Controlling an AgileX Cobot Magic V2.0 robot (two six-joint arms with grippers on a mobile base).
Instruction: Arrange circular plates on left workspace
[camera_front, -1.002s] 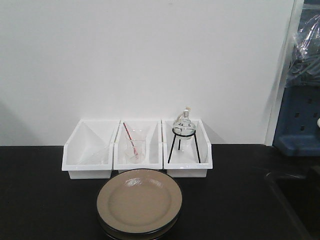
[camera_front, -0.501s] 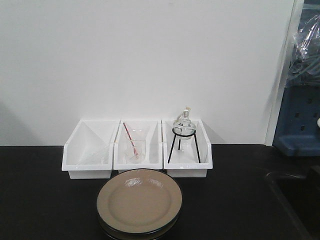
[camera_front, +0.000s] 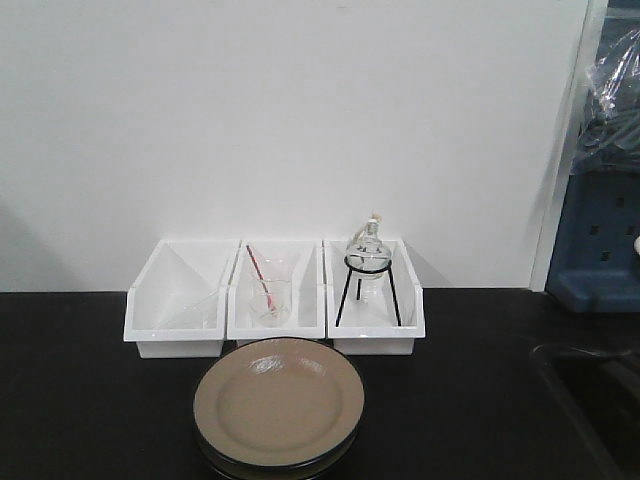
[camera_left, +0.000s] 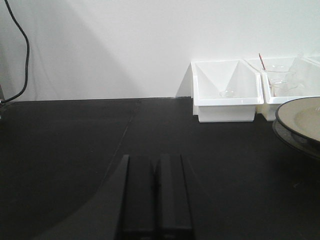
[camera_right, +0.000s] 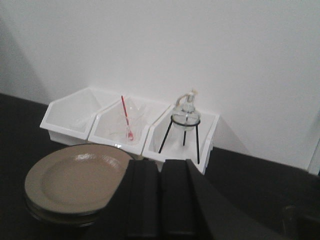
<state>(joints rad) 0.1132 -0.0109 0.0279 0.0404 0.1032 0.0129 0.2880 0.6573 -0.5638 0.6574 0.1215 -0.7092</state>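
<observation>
Two stacked round glossy beige plates (camera_front: 279, 405) with dark rims sit on the matte black countertop (camera_front: 80, 400), near three white plastic bins (camera_front: 275, 298); left gripper (camera_left: 155, 195) and right gripper (camera_right: 160, 197) both have jaws closed, holding nothing.

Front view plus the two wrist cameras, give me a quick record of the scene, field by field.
plates: stack of plates, beige with dark rims, on the countertop in front of the middle bin
bins: three white bins in a row against the wall
middle bin: glass beaker with a red rod
right bin: glass flask on a black tripod
left gripper: shut, empty, above bare countertop
right gripper: shut, empty, near the plates
</observation>
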